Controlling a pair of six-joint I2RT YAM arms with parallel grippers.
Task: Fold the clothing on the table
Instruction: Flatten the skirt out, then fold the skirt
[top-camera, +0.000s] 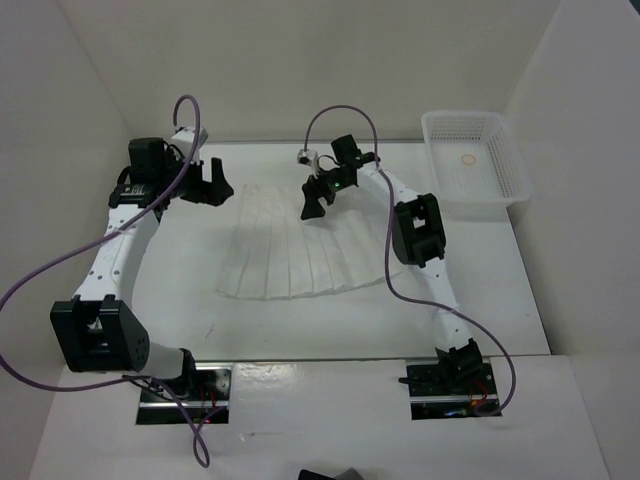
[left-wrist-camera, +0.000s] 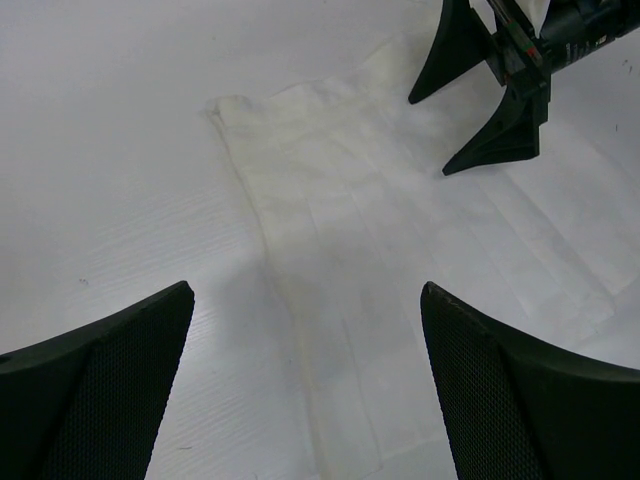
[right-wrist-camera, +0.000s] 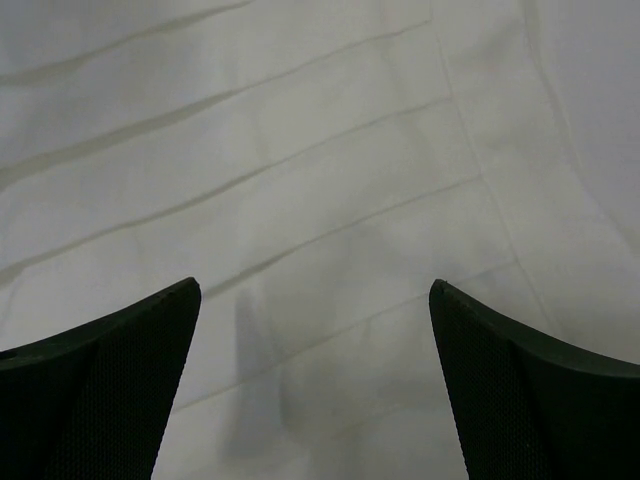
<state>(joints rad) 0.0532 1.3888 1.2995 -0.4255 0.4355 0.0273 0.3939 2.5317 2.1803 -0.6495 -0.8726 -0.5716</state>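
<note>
The clothing (top-camera: 290, 250), a white pleated skirt, lies spread flat on the table (top-camera: 480, 280), narrow waistband at the far side and wide hem toward me. My left gripper (top-camera: 215, 192) hovers open at the skirt's far left corner; in the left wrist view the waistband corner and side edge (left-wrist-camera: 350, 250) lie between its fingers (left-wrist-camera: 306, 290). My right gripper (top-camera: 314, 210) stands open over the far right part of the skirt, also seen from the left wrist (left-wrist-camera: 432, 135). In the right wrist view the pleats (right-wrist-camera: 330, 170) fill the space beyond the open gripper (right-wrist-camera: 314, 285). Neither holds anything.
A white perforated basket (top-camera: 475, 165) stands at the table's far right corner with a small ring-shaped mark inside. White walls enclose the table on three sides. Purple cables loop off both arms.
</note>
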